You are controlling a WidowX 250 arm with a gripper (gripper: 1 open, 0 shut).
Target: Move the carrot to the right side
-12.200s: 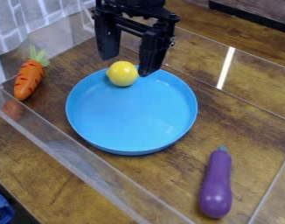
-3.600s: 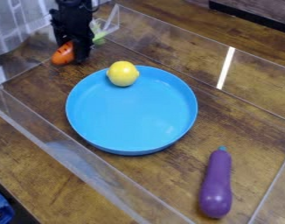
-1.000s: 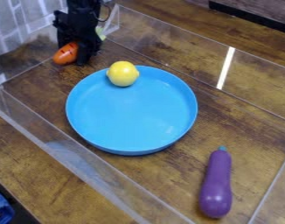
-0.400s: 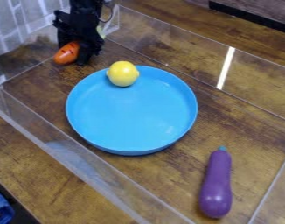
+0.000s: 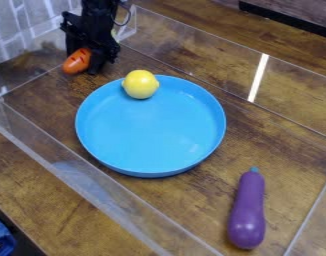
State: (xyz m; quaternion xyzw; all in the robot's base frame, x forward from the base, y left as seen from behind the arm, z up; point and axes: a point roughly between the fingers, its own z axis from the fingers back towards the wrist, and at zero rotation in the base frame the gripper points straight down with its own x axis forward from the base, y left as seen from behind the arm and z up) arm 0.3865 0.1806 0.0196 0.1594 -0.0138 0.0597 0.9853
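Gripping the carrot (image 5: 78, 62) at the far left corner of the wooden table (image 5: 279, 120): black gripper (image 5: 88, 50) pointed steeply down, jaws clamped shut on the small orange toy, only its rounded orange end showing beside the fingers. Leafy top not clearly visible behind the gripper. Hard to tell whether the carrot rests on the wood or hangs just clear of it.

Judged progress: early stage. Grasp apparently made, carry across to the right side not yet done, release still to come. Carrot about as far left as the scene allows, so nearly the whole width of the table left to cross.

Sitting between carrot and right side: a large round blue plate (image 5: 193, 150) filling the middle, with a yellow ball (image 5: 140, 84) resting inside it near the far rim, close to the gripper. Lying near the front right corner: a purple eggplant (image 5: 246, 209), well apart from the plate. Running along the table edges: clear plastic walls (image 5: 72, 170). Likely need to lift over plate and ball, then set down clear of the eggplant.
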